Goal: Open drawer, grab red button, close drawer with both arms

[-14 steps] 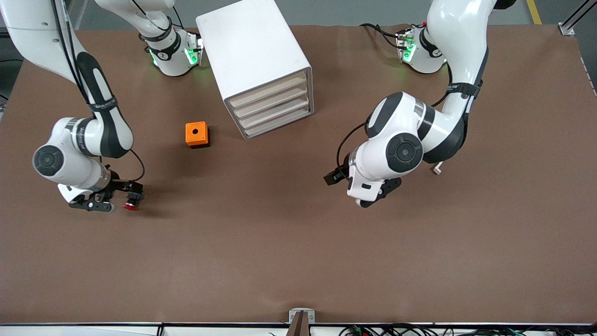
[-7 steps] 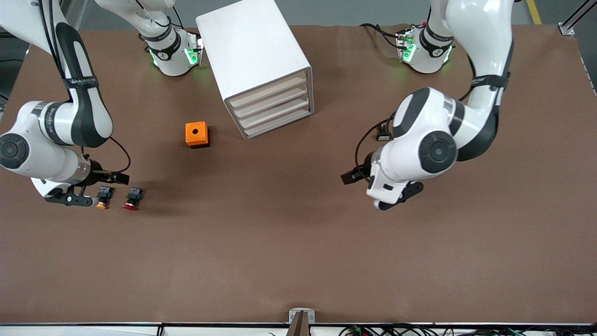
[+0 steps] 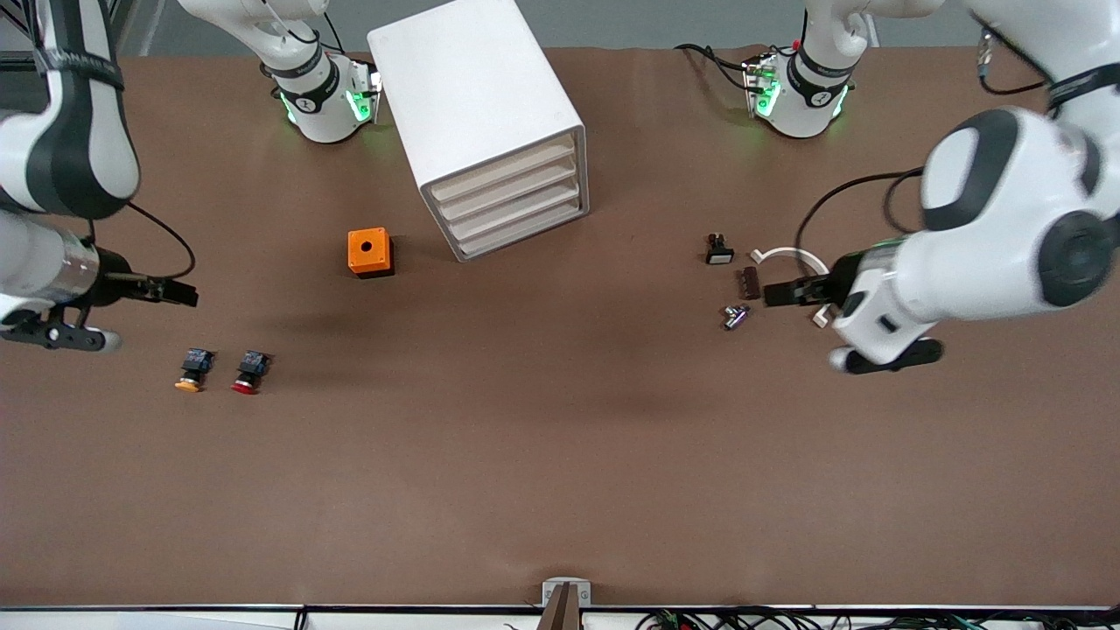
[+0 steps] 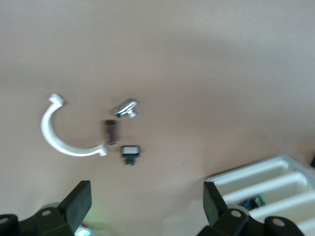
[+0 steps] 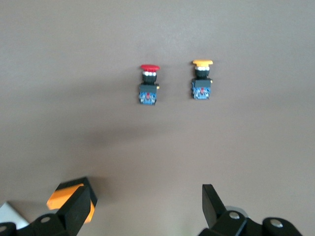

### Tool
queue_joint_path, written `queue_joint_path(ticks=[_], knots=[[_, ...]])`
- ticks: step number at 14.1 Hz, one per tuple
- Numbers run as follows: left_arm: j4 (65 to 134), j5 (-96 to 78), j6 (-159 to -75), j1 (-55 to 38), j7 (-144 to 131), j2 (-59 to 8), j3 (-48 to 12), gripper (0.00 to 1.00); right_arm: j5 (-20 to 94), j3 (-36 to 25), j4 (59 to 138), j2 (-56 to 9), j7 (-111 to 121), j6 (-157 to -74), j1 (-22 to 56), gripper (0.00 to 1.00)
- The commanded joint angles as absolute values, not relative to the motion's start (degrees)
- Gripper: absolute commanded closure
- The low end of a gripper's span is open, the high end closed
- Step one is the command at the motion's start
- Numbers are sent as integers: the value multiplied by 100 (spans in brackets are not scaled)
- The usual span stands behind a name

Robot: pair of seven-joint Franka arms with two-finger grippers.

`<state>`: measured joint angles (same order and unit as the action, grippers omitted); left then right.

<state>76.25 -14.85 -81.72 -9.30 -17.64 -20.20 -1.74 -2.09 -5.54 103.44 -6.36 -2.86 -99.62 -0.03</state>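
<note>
Matt brown table (image 3: pixel 560 455), glossy white plastic cabinet (image 3: pixel 464 87).

Two small push buttons, one red-capped (image 3: pixel 248 371) and one orange-yellow-capped (image 3: pixel 191 370); one orange plastic cube (image 3: pixel 368 251); one white box cabinet (image 3: pixel 479 114) with four stacked drawers (image 3: pixel 510 197).

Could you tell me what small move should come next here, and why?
Probably bring the left end effector, open over the table's left-arm end, toward the cabinet's drawer: all four fronts look shut. The right end effector is open, holding nothing.

Brown table (image 3: pixel 560 455), white cabinet (image 3: pixel 477 114), orange cube (image 3: pixel 369 251), buttons (image 3: pixel 248 371)
</note>
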Motion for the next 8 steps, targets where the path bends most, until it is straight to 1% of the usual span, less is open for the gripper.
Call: queue_joint_path(ticks=[1, 3, 6, 8], knots=[[8092, -1249, -7866, -511, -1031, -1391, -228, 0, -237, -457, 10293, -194, -281, -9529, -27, 0], [8733, -837, -7971, -422, -617, -899, -229, 0, -194, -457, 9933, -193, -281, -9203, 17, 0], [9936, -572, -8742, -308, -396, -73, -229, 0, -176, -457, 9512, -211, -316, -9150, 97, 0], [10657, -396, -9235, -308, -360, 419, -229, 0, -158, -457, 9099, -220, -334, -8730, 192, 0]])
